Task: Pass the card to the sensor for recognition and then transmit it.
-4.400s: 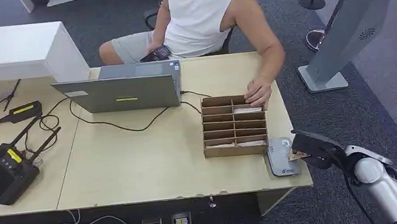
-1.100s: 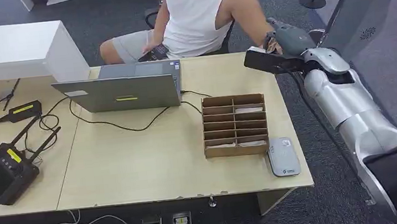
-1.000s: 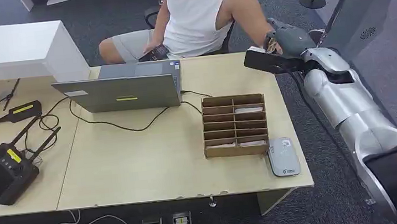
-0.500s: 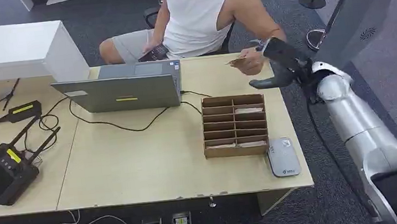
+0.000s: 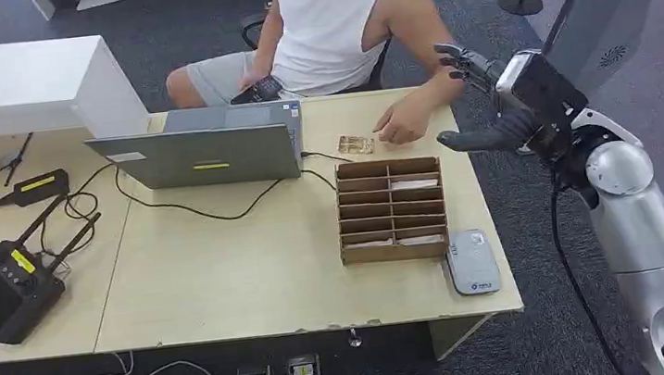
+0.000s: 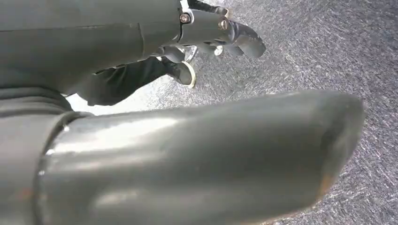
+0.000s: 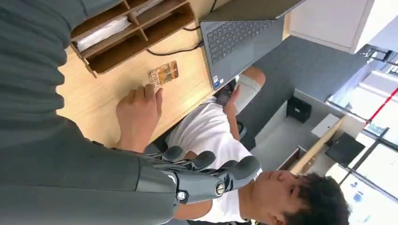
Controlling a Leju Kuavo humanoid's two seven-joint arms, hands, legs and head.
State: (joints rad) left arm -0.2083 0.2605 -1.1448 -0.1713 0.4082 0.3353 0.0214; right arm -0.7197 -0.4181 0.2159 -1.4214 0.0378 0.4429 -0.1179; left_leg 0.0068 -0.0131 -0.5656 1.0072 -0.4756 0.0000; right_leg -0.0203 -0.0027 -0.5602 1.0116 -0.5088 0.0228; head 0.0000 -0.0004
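A pale wooden counter stood on dark grey carpet, and a person in a white sleeveless top sat on its far side. We saw our right hand raised past the counter's far right corner, its fingers spread and holding nothing, thumb jutting toward the counter. The card lay flat on the counter between the laptop and the far edge of the wooden sorting box, with the person's hand resting just beside it, fingertips at or near its edge; we could not tell whether they touched. The grey sensor pad sat near the counter's front right corner, just beside the box. The box's compartments held a few white slips. On the counter's left part were a black router with antennas and a black adapter with a yellow label, cables trailing to the laptop. Our left hand hung above the carpet, open, fingers and thumb extended and apart, holding nothing.
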